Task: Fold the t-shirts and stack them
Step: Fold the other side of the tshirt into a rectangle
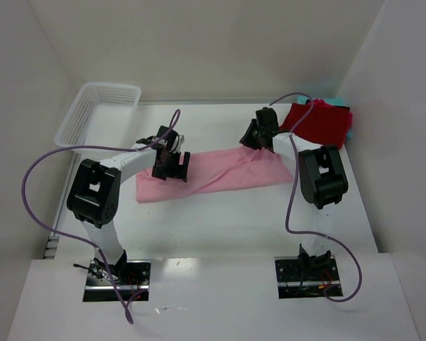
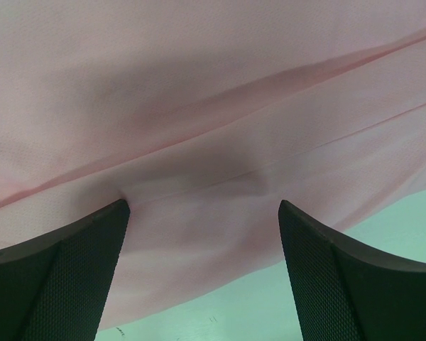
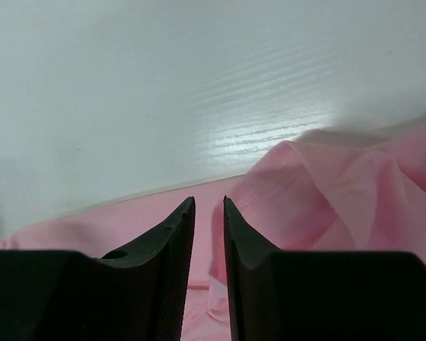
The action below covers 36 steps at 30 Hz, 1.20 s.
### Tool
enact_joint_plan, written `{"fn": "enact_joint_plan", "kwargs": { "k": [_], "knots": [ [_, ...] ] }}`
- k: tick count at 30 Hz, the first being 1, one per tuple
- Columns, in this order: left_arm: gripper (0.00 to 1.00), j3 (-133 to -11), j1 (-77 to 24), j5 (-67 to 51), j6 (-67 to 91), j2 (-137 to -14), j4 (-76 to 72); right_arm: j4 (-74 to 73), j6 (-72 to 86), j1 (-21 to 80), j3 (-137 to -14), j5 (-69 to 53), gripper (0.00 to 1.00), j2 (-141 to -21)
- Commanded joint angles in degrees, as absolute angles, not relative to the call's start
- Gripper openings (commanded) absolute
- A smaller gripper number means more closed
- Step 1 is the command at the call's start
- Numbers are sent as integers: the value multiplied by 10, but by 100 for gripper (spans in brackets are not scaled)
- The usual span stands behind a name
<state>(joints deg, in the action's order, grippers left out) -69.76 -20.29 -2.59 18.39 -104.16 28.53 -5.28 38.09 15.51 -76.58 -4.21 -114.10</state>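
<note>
Pink t-shirt (image 1: 220, 174) beneath wide left jaws, dark red t-shirt (image 1: 319, 122) apart.

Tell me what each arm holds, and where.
Right gripper is letting go of the pink t-shirt at its far edge, toward the right end; left gripper, jaws open, holds nothing.

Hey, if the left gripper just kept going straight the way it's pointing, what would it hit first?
The pink t-shirt. The left gripper, jaws open, points down at it, and the cloth fills its wrist view right ahead. Whether the tips already touch it is unclear.
</note>
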Motion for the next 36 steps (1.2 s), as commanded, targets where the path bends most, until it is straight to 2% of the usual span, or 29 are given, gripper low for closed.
{"fn": "enact_joint_plan", "kwargs": {
  "k": [1, 6, 9, 10, 14, 24, 36],
  "knots": [
    [93, -702, -203, -17, 192, -1034, 288, -18, 379, 165, -801, -56, 29, -1163],
    [93, -697, -203, -11, 192, -1029, 288, -51, 384, 165, -806, -31, 29, -1146],
    [93, -697, -203, -11, 192, -1029, 288, -51, 367, 165, -771, -25, 40, -1085],
    [93, -697, -203, -4, 192, -1029, 288, -51, 361, 165, -752, -25, 47, -1074],
    [94, -697, -203, 17, 199, -1029, 294, -46, 346, 165, -722, -56, 54, -1055],
    [94, -697, -203, 92, 234, -1005, 280, -42, 305, 196, -709, -100, 54, -1072],
    [94, -686, -203, 138, 291, -1024, 309, -82, 294, 212, -722, -33, 50, -1096]
  ]
}}
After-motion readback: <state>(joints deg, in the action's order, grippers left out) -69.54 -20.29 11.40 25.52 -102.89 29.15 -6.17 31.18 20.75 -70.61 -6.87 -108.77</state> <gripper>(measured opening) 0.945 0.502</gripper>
